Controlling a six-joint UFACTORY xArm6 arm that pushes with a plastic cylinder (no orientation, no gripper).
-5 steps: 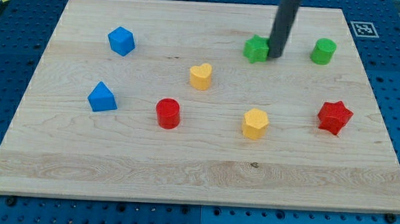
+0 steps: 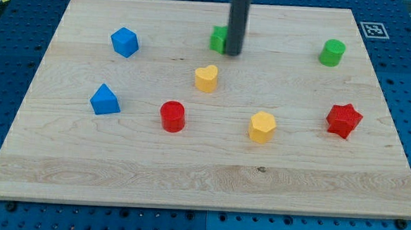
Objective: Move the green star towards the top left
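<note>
The green star sits near the view's top, a little right of centre, partly hidden behind my rod. My tip rests on the board against the star's right side. The yellow heart lies just below and left of the tip. The blue cube stands further to the left at about the star's height.
A green cylinder stands at the top right. A red star is at the right, a yellow hexagon below centre, a red cylinder left of it, a blue triangular block at the left. The wooden board ends close above the star.
My rod has moved to the view's left and pushed the green star leftward and slightly up. The other blocks have not moved.
</note>
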